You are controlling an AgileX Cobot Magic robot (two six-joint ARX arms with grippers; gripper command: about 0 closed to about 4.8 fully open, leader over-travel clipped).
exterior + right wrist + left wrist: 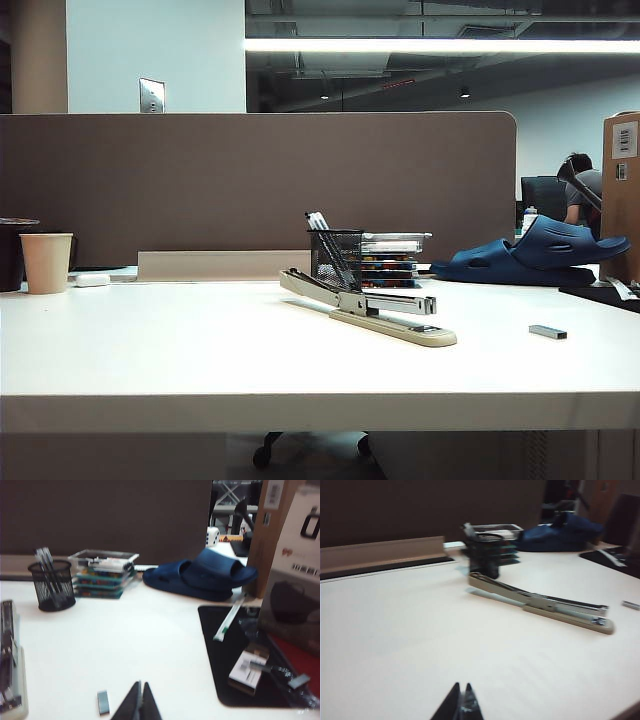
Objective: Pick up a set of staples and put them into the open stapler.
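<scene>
Staples, a small thin grey metal bar (547, 331), lie flat on the white table (180, 350), well apart from the long beige stapler with its silver magazine rail (370, 305), off past the stapler's front end. The stapler sits open near the table's middle, its arm tilted up toward the black mesh pen cup (335, 257) just behind it.

Neither arm shows in the exterior view. In the left wrist view the left gripper (460, 702) hangs over bare table with its fingers closed together, holding nothing, the stapler well ahead of it. In the right wrist view the right gripper (139, 702) is likewise closed and empty, with the staples (103, 702) just beside its tips.

The pick looks like the risky part. The bar is so thin and lies so flat that fingertips could slide over it or nudge it across the smooth surface instead of catching it, and the closed fingers must spread first. A pinch off-centre could let the strip tilt or snap apart. Loading is fussy too: a strip carried crooked would likely jam against the narrow rail or drop beside it, and any push might shove the light stapler sideways.
</scene>
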